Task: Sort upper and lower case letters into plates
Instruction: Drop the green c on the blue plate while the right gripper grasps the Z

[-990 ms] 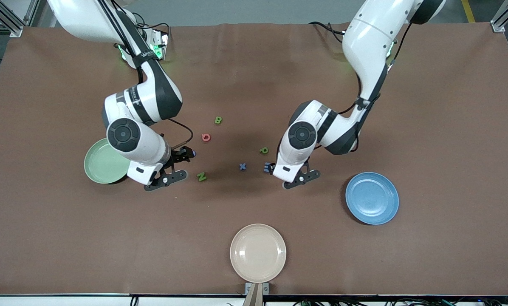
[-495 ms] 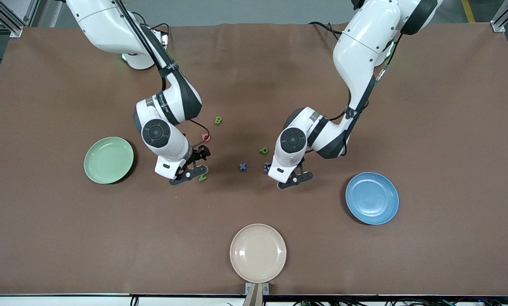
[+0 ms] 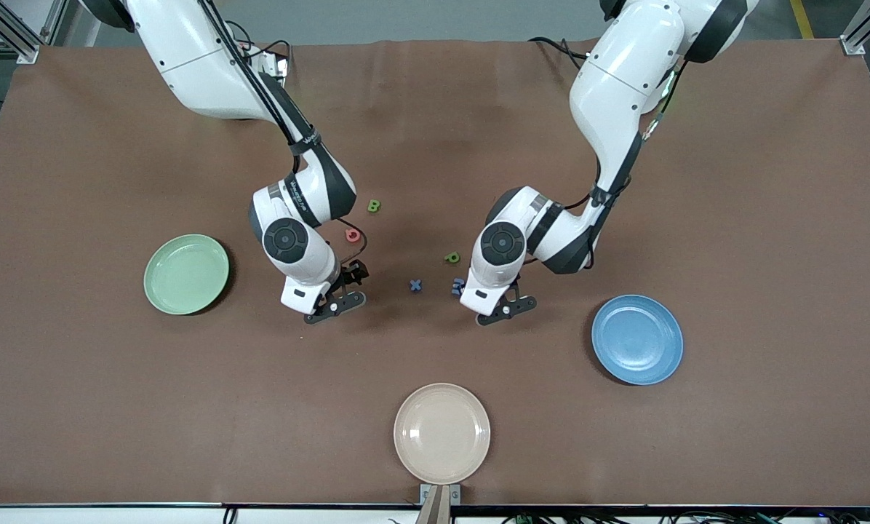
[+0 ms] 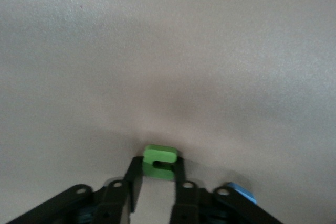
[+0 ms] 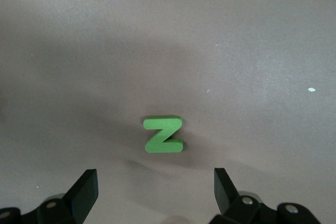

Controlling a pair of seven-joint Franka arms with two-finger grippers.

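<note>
Between left pincer point(image 4: 157, 184) fingers: green u point(image 4: 159, 161) (gripped)

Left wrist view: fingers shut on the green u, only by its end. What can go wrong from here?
1. The left gripper pinches only one end of the u, so it might twist or slip out on the lift.
2. A blue letter lies right beside the fingers and could get nudged.
3. The right gripper is open over the N, which lies a little ahead of the fingers: they might close short of it.
</note>
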